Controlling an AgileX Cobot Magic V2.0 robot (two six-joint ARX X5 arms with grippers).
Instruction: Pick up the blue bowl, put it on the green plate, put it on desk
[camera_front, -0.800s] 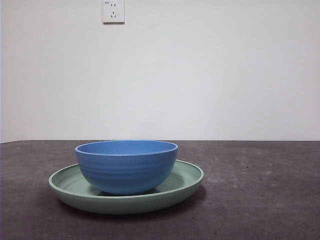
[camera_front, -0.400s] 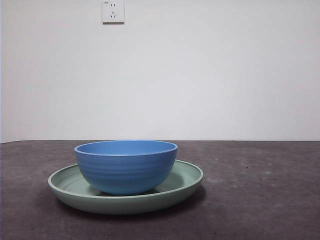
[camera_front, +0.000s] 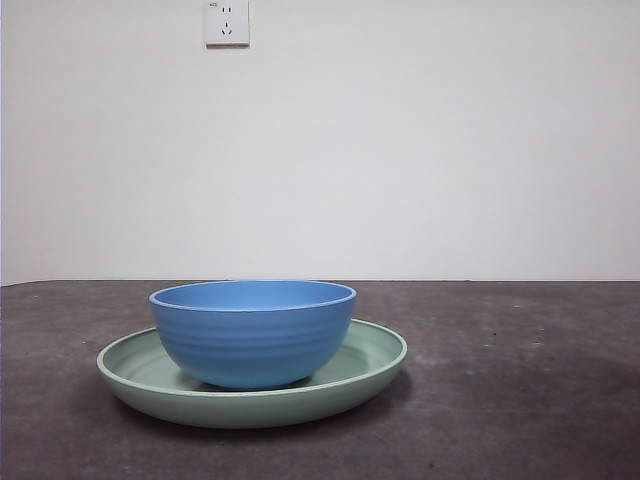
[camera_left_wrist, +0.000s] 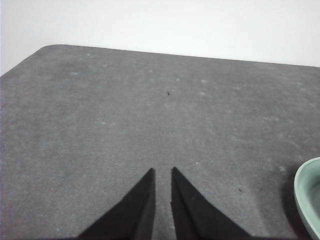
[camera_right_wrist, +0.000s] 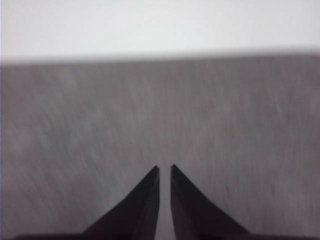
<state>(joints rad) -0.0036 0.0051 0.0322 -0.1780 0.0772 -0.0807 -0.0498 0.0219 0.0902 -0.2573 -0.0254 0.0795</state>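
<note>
On the tabletop (camera_front: 520, 400) the green plate (camera_front: 375, 362) is seen with the blue bowl (camera_front: 253, 332) seated upright inside it. Both the left hand (camera_left_wrist: 162, 171) and right hand (camera_right_wrist: 165, 167) are held nearly together over bare surface, gripping nothing. For the lift back off, the bowl's rim is best pinched squarely and raised straight, so the plate is not dragged.

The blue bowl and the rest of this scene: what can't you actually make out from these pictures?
- Blue bowl, front view: its inside, hidden by its own near wall.
- Green plate, front view: its middle, covered by the bowl; left wrist view: only an edge sliver shows, cut by the frame.
- Desk, right wrist view: surface smeared by blur.
- Wall socket: top cut off.
</note>
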